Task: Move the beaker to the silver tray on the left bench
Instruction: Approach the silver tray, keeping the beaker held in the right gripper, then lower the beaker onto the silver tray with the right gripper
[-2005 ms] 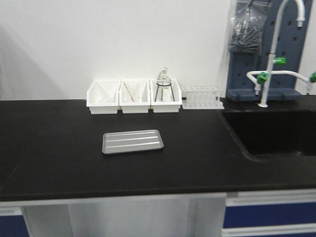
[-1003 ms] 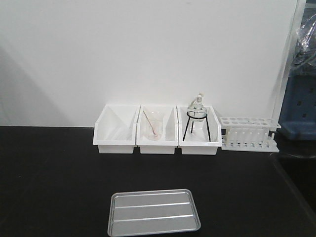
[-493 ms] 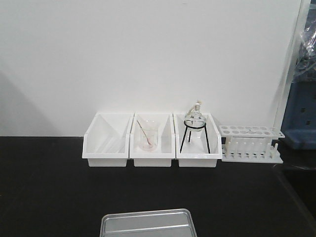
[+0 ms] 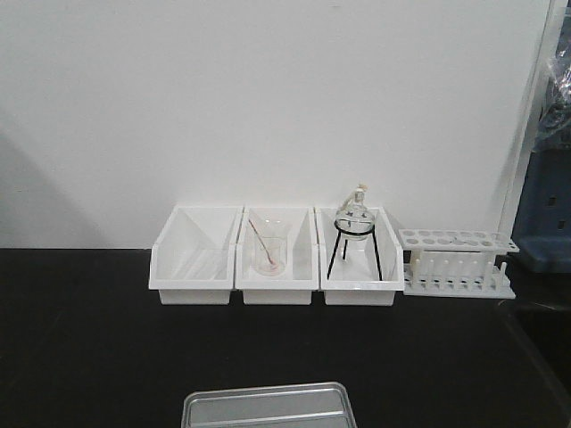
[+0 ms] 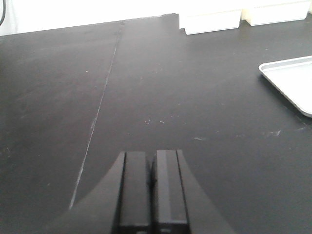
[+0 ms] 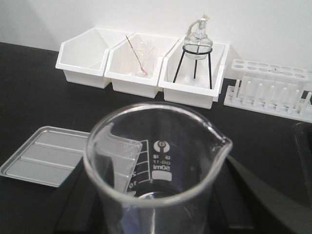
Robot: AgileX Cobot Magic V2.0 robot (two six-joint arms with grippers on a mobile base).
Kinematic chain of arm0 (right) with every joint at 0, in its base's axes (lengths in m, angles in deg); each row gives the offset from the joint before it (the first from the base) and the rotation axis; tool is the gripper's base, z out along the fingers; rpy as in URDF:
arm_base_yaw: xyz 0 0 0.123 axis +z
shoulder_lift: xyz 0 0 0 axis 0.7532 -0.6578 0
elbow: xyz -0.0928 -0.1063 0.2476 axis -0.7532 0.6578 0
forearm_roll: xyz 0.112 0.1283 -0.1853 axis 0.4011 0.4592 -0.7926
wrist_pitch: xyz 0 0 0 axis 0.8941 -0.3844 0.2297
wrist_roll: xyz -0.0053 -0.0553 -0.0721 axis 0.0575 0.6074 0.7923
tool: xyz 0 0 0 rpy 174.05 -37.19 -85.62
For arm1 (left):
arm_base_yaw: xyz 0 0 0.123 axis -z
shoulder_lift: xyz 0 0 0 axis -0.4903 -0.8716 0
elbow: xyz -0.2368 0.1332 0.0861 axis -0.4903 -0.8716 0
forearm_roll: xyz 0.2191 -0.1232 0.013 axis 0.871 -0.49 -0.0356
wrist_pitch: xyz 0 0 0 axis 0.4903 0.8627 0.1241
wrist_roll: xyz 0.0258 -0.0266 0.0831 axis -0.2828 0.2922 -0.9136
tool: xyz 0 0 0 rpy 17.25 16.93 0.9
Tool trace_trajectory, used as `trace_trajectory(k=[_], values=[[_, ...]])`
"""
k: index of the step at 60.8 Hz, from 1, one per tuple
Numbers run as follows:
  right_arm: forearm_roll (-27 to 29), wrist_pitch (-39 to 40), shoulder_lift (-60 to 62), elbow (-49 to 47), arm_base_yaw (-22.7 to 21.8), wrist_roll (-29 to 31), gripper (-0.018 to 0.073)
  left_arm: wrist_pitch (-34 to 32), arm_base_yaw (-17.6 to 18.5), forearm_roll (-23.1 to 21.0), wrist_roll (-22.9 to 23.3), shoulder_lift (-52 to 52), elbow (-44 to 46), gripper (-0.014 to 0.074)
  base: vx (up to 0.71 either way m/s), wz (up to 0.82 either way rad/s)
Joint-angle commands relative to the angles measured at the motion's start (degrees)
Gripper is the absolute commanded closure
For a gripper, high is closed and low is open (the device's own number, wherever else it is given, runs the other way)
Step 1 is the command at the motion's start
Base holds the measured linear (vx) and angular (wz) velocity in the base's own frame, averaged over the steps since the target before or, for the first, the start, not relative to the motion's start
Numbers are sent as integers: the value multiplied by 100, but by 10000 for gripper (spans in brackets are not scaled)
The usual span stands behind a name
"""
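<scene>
Right wrist view: the beaker (image 6: 158, 158) fills the foreground, upright, spout to the right, print on the glass facing the camera. The right gripper (image 6: 156, 222) has its dark fingers (image 6: 246, 200) on either side of the lower wall, clamped on the glass. Whether the base touches anything cannot be told.

Just behind the beaker, left in this view, the silver tray (image 6: 44, 156) lies flat on the black worktop (image 6: 29, 92), nothing in it. The beaker is not in the tray.

Left wrist view: the left gripper (image 5: 151, 190) is low over bare worktop, fingers pressed together, nothing between them. One tray corner shows at the right edge.

Further back, against the white wall (image 4: 268, 98), is a row of three white bins: the left bin (image 4: 194, 267) looks empty, the middle bin (image 4: 277, 281) holds a clear beaker with a pinkish rod (image 4: 268, 251), and the right bin (image 4: 357, 287) holds a round flask (image 4: 354, 218) on a black tripod (image 4: 357, 248). Just right of them stands a white test tube rack (image 4: 457, 263). A blue panel (image 4: 546, 209) is at the far right edge.
</scene>
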Motion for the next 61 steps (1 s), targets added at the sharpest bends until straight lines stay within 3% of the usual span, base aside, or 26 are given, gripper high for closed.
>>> trace_trajectory(k=[1,13,24,34,36,37,44,55,61], values=[[-127,511,-8,-189,-36,33,570,-432,33,-16,10,42,-114,595,0,0],[-89,784,-12,-189,-36,-16,570,-432,33,-16,10,42,-114,595,0,0],[-89,2185,-625,-189,-36,-16,570,-432,33,-16,10,42,-114,595,0,0],[-131,3645,-2226,-189,-36,44,570,-432,33,-16,10,42,-114,595,0,0],[-131,4027,-2651,-196,-36,79,570,-432,33,-16,10,42,-114,595,0,0],[-150,4927,-3674,-276,-36,240,570,-432,33,-16,10,42,-114,595,0,0],[-367,5900,-4975,-559,-21,492,570,-432,33,-16,10,42,-114,595,0,0],[-1161,6386,-6734,-1393,-21,573,570,-432,33,-16,10,42,-114,595,0,0],[-1315,6496,-7419,-1765,-21,573,570,-432,33,-16,10,42,-114,595,0,0]])
